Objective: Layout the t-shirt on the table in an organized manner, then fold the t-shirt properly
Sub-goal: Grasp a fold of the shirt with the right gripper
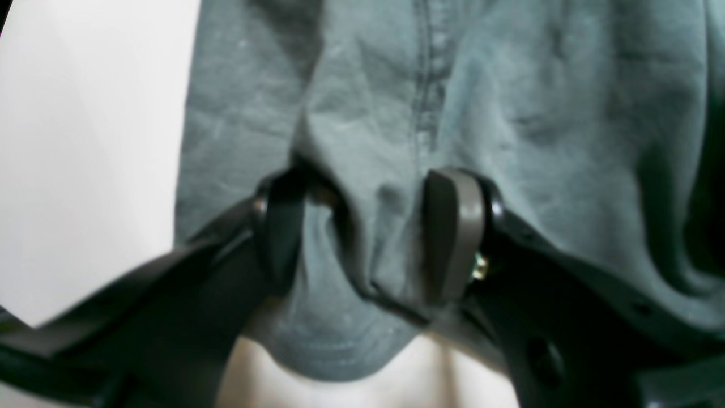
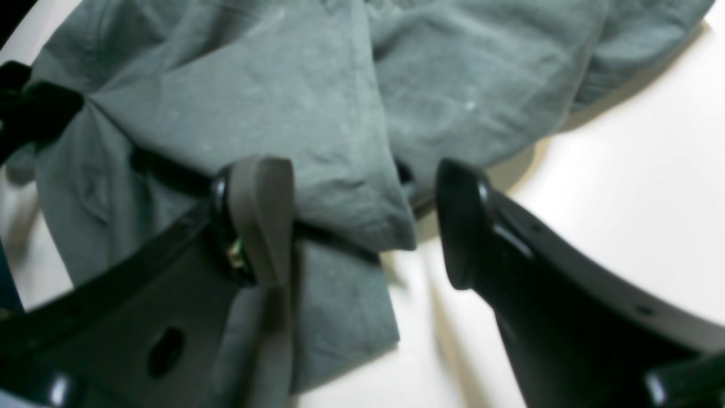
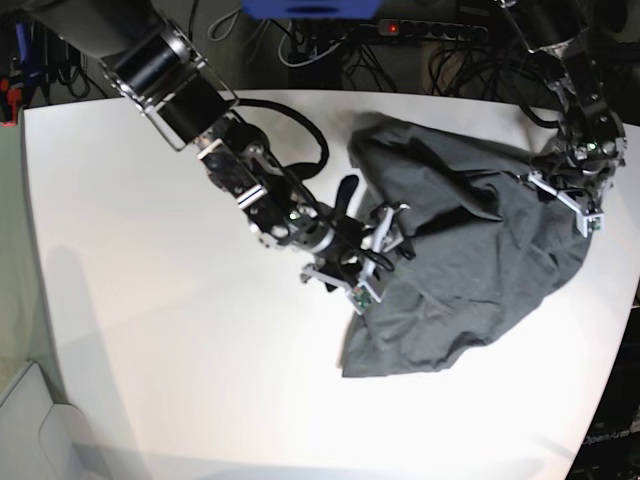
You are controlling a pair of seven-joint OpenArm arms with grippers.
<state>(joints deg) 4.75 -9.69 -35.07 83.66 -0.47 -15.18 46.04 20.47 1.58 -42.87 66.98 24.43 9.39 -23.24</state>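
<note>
Grey t-shirt (image 3: 470, 260) lies bunched on the table (image 3: 150, 300). Left gripper (image 1: 374, 232) stands part open around a fabric fold; right gripper (image 2: 362, 221) jaws stand wide, astride a hem corner.

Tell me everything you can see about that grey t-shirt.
The t-shirt is dark grey, soft-looking cloth with stitched seams, crumpled and wrinkled, not yet spread flat. It lies bunched on the white table. The left gripper stands part open around a fold of it, with a hemmed edge hanging below. The right gripper stands open around another corner.
</note>
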